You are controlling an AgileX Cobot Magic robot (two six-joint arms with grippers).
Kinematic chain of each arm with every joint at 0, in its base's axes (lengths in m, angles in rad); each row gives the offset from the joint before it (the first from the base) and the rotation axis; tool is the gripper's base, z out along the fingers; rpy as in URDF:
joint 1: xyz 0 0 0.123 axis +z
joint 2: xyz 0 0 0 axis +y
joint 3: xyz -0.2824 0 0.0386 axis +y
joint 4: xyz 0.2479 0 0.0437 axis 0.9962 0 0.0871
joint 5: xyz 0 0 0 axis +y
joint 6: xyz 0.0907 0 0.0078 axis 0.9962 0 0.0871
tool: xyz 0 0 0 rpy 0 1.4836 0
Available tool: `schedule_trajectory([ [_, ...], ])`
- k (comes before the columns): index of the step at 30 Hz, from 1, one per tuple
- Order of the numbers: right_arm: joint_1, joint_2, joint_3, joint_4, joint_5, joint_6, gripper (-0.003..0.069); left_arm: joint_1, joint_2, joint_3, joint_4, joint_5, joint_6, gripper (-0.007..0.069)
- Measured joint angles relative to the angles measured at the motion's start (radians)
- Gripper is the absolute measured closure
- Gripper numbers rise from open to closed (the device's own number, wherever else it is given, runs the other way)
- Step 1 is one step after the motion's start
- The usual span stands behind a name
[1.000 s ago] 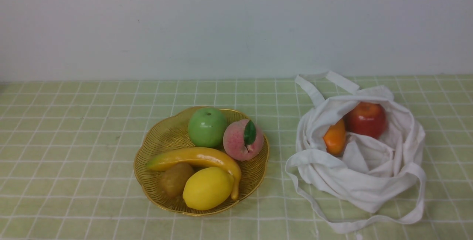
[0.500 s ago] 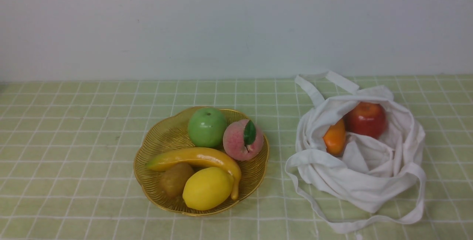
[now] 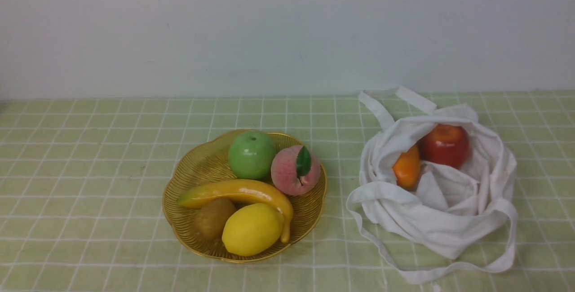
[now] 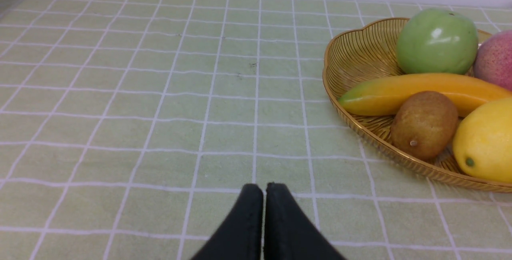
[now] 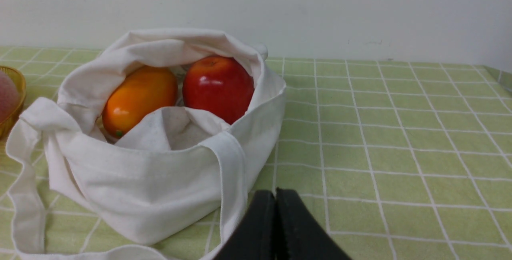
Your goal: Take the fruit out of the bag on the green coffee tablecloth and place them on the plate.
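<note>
- On the pale yellow-green checked tablecloth (image 3: pixel 90 184): soft white cloth tote bag (image 3: pixel 449 220) to the robot's right, shallow golden-yellow ribbed plastic plate (image 3: pixel 197 166) well apart to its left.
- Inside the slumped bag mouth: glossy red apple (image 5: pixel 218 86) and elongated orange fruit (image 5: pixel 138 98), side by side and touching or nearly so.
- Already on the plate: dull brown egg-shaped kiwi (image 4: pixel 424 124), tucked under a long yellow banana (image 3: pixel 238 193) beside a yellow lemon (image 3: pixel 251 229); also green apple (image 3: pixel 251 154) and pink peach with a leaf (image 3: pixel 294 170).
- Right gripper (image 5: pixel 275 194): black jaws pressed together, empty, raised in front of the bag's near wall and strap.
- Left gripper (image 4: pixel 263 188): jaws likewise pressed together, empty, over bare cloth on the plate's far side from the bag.
- Key relation: both remaining fruits ahead of and below the right jaws, beyond the bag's front fold; right arm clearly nearer.
- Orange fruit's long axis probably slanted up toward the bag's rear wall, lower end partly hidden by cloth.
- Likely next: spreading of the right jaws, then entry from above.
</note>
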Motion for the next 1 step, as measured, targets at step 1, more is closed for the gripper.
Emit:
schedule_trajectory([
  [1,0.000,0.000,0.000,0.000,0.000,0.000,0.0674,0.000,0.000,0.000,0.000,0.000,0.000,0.0632],
])
